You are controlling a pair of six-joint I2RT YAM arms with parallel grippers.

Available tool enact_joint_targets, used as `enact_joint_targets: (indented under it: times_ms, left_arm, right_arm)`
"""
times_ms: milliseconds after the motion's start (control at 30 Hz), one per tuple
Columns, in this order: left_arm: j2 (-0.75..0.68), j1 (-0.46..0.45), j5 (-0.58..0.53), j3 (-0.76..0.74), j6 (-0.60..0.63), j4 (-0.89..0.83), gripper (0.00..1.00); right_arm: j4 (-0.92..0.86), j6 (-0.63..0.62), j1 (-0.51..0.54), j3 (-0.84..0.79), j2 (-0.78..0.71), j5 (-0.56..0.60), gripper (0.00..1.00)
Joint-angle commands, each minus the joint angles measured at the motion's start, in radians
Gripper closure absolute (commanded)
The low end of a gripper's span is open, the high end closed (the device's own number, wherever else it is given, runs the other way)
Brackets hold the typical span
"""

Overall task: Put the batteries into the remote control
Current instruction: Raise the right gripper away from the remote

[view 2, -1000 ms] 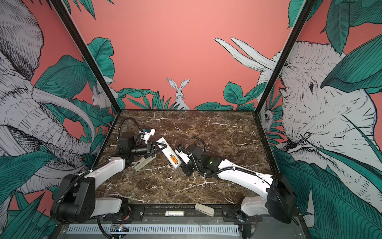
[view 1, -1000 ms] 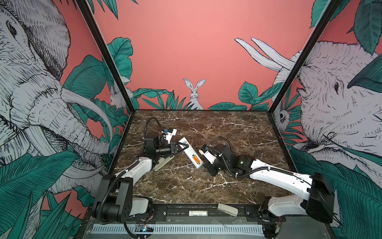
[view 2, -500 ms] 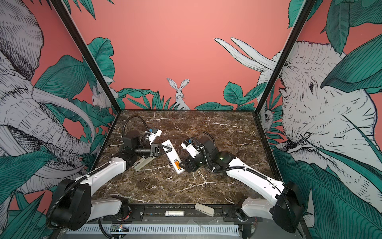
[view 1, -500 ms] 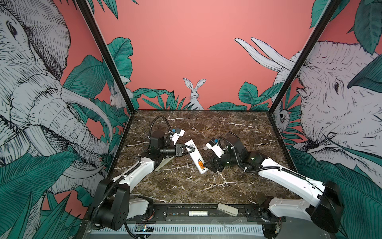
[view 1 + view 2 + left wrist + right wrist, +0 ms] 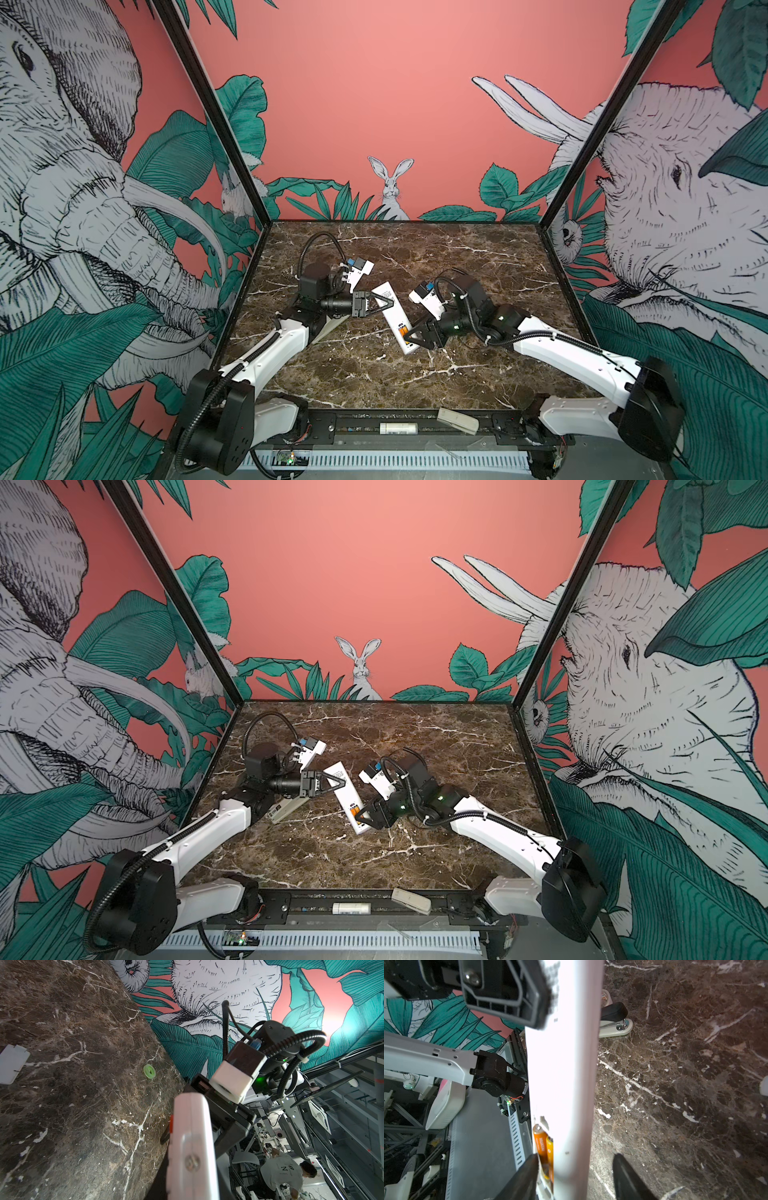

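1. Marble-patterned tabletop (image 5: pixel 374 374) inside a mural-walled enclosure.
2. Left gripper (image 5: pixel 384 305) pinches the remote control (image 5: pixel 397 322) at its far end with the plain back upward, evidently to steady it for loading.
3. Both batteries (image 5: pixel 543 1147) lie side by side in the open compartment at the near end.
4. Right gripper (image 5: pixel 575 1156) straddles that end with its jaws spread. One finger (image 5: pixel 527 1174) is beside the batteries and the other stands clear, probably ready to press them home.
5. Pale tabbed plate (image 5: pixel 12 1066) lies apart on the tabletop. It is probably the cover, not yet fitted.

In the left wrist view the remote control (image 5: pixel 191 1147) is blurred and cropped.
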Motion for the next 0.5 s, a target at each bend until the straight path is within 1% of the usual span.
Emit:
enact_joint_targets:
  times_ms: [0, 33, 67, 367, 467]
  left_arm:
    - [-0.039, -0.005, 0.037, 0.024, 0.013, 0.015, 1.00]
    - [-0.040, -0.004, 0.037, 0.025, 0.016, 0.012, 1.00]
    - [-0.043, -0.004, 0.037, 0.024, 0.018, 0.009, 1.00]
    - [-0.044, -0.004, 0.030, 0.026, 0.017, 0.009, 1.00]
    - [-0.044, -0.006, 0.028, 0.026, 0.011, 0.018, 1.00]
  right_arm:
    - [0.050, 0.001, -0.011, 0.001, 0.010, -0.005, 0.55]
    - [0.050, 0.001, -0.012, 0.001, 0.014, -0.004, 0.58]
    - [0.050, 0.002, -0.012, 0.003, 0.017, -0.005, 0.59]
    - [0.081, 0.021, -0.011, 0.019, 0.057, -0.013, 0.61]
    - [0.092, 0.033, -0.009, 0.025, 0.071, 0.014, 0.68]
